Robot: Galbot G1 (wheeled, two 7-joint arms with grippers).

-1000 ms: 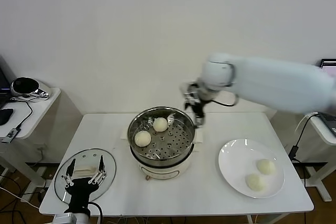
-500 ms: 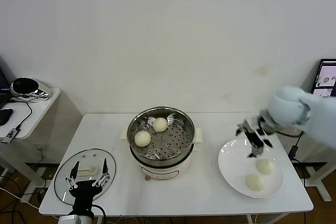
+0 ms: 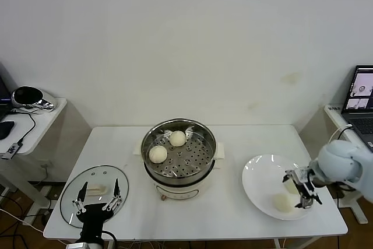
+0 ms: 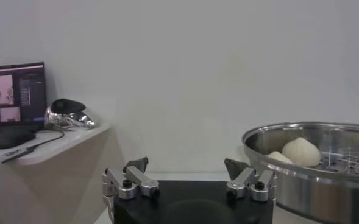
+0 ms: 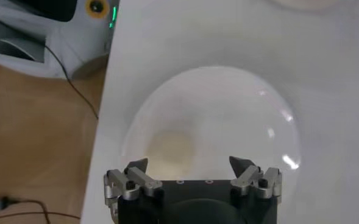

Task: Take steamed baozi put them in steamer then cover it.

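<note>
From the head view the whole white tabletop (image 3: 233,214) is laid out: a round shiny stainless-steel steamer (image 3: 179,151) on a white base stands in the middle, with two smooth cream-white dome-shaped baozi (image 3: 158,154) on its perforated tray. To the right, a flat white plate (image 3: 259,185) carries the other two buns (image 3: 282,203). On the near left lies the round clear glass cover (image 3: 96,193) with its metal rim and cream-white rectangular handle.

The right tool (image 3: 303,189) hangs over the plate just above the farther bun, partly hiding it, fingers spread wide and holding nothing. The right wrist view looks straight down past those parted fingers (image 5: 136,167) at the plate (image 5: 240,109) and one pale bun (image 5: 170,149) between them.

The left tool (image 3: 97,203) sits at the near left edge over the glass cover, also spread wide and empty. Its wrist view shows what the head view cannot: the steamer's polished side wall (image 4: 313,182) at eye level, the two buns (image 4: 300,151) peeking above the rim.
</note>
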